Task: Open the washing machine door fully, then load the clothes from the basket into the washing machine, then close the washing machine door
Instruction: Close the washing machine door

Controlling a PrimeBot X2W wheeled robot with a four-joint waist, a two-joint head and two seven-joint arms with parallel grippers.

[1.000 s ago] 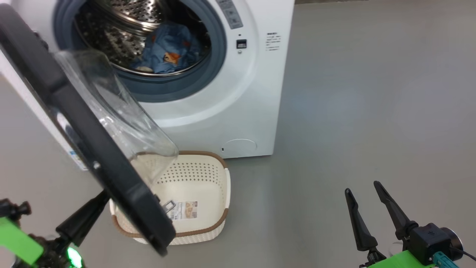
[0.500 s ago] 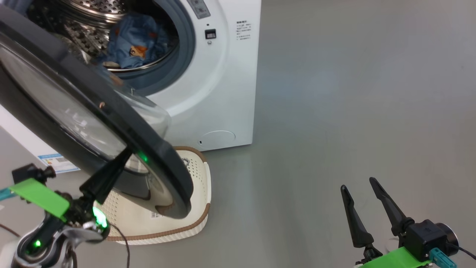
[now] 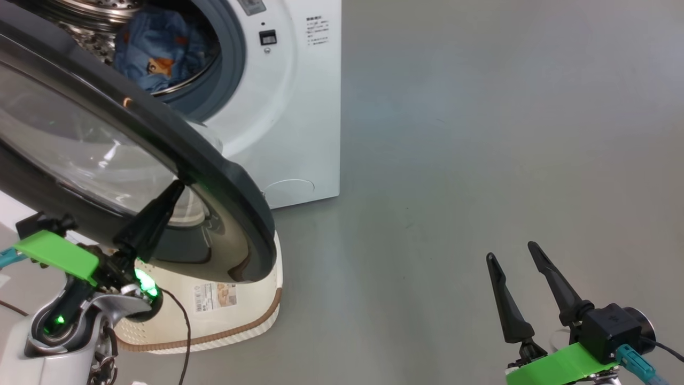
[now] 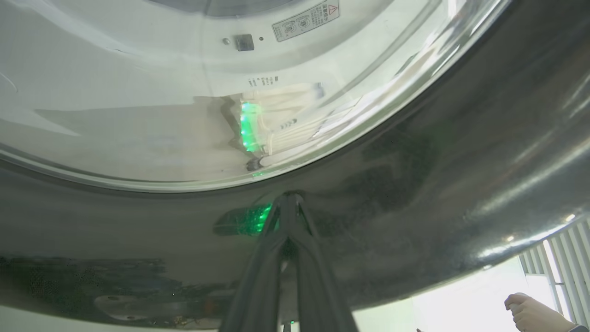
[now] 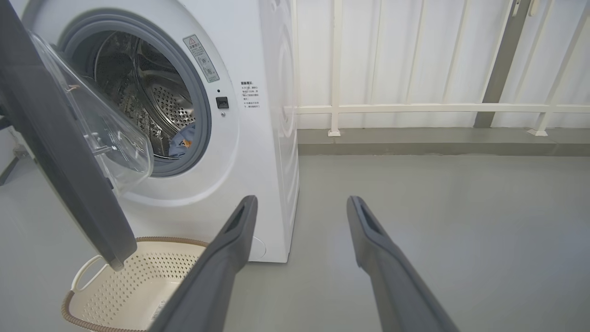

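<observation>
Surrounding the washing machine (image 3: 299, 107), grey floor (image 3: 481, 133)

Floor (image 3: 481, 133): plain grey, matte. White railing (image 5: 415, 108) along its far edge, posts footed on a raised grey kerb (image 5: 438, 140); white panelling (image 5: 392, 55) behind. Person's hand (image 4: 534, 313), lower right corner, left wrist view.

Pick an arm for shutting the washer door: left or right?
Left. The left tool, shut, rests tip-first against the outer face of the half-open washing machine door. The right tool hangs open well apart from it. The clothes lie in the drum, so closing seems next.
</observation>
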